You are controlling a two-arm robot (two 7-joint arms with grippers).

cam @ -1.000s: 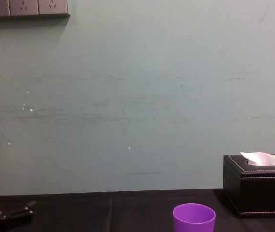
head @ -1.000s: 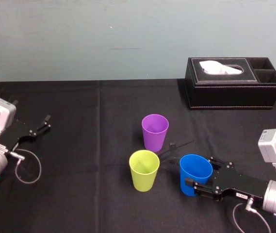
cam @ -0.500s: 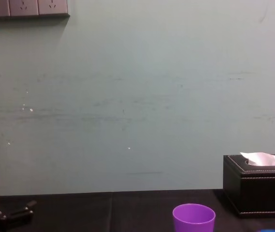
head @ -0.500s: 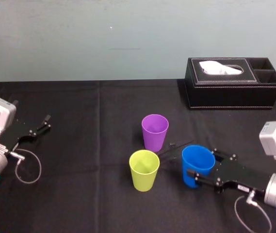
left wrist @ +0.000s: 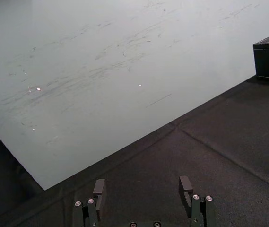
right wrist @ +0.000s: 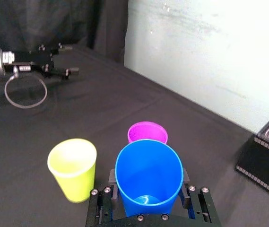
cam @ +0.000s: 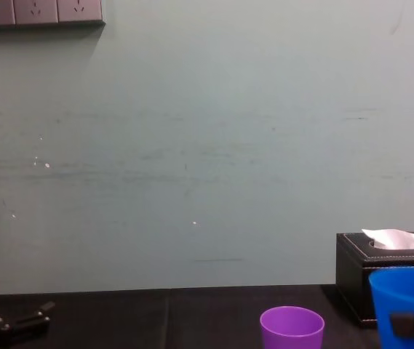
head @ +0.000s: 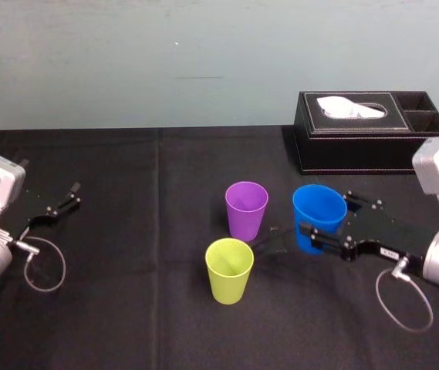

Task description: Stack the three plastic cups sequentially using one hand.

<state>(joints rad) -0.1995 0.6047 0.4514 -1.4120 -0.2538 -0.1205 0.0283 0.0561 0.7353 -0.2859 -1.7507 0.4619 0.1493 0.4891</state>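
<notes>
Zero stacks so far: the three plastic cups are all sitting apart, none nested. Your right claw (head: 325, 222) is gripping the blue cup (head: 317, 206), fingers closed in on its sides below the rim. The cup is looking lifted off the desk (head: 126, 308), hanging upright at the 3 o'clock side of the purple cup (head: 246, 210), near it but not touching. The yellow-green cup (head: 229, 270) is standing at roughly 7 o'clock from the purple one, mouth up, nothing in it. In the right wrist view the purple one is waiting directly beyond the blue cup. Your left claw (head: 63, 202) is idling way over at the desk's 9 o'clock side, fingers spread and gripping nothing. The black tissue box (head: 369, 131) is sitting off at 1 o'clock, out of the way. I'd say you're working through the first of two stacking moves. The pick is done, and the blue cup is waiting to drop into a partner. After that you're looking at one more pick and drop for the third cup. Maybe a quarter in, I'm guessing.
</notes>
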